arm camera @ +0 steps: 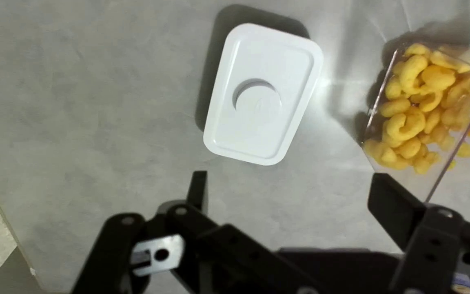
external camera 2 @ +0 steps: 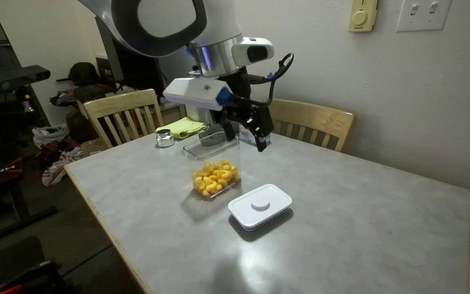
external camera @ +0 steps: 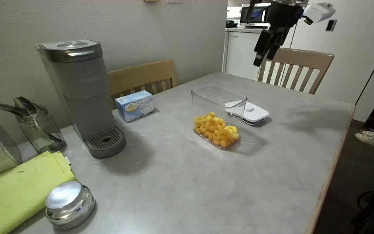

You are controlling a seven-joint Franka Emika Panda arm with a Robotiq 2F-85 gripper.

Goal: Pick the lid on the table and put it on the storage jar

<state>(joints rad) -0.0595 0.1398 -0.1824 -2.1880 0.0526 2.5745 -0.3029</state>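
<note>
The white rectangular lid [external camera: 255,114] lies flat on the table beside the storage jar, knob side up. It also shows in an exterior view [external camera 2: 273,197] and in the wrist view [arm camera: 255,136]. The clear storage jar [external camera: 216,131] stands upright and topless with yellow-orange pieces inside; it also shows in an exterior view [external camera 2: 215,177] and at the right of the wrist view [arm camera: 414,118]. My gripper [arm camera: 289,175] is open and empty, held above the table in both exterior views [external camera: 263,60] [external camera 2: 246,143]. In the wrist view the lid lies ahead of the fingertips, apart from them.
A tall grey coffee machine [external camera: 86,91], a blue tea box [external camera: 135,106], a glass with cutlery [external camera: 41,133], a yellow-green cloth [external camera: 24,185] and a shiny metal-lidded jar [external camera: 70,204] stand or lie on the table [external camera 2: 341,228]. Wooden chairs [external camera 2: 312,122] stand at its edges.
</note>
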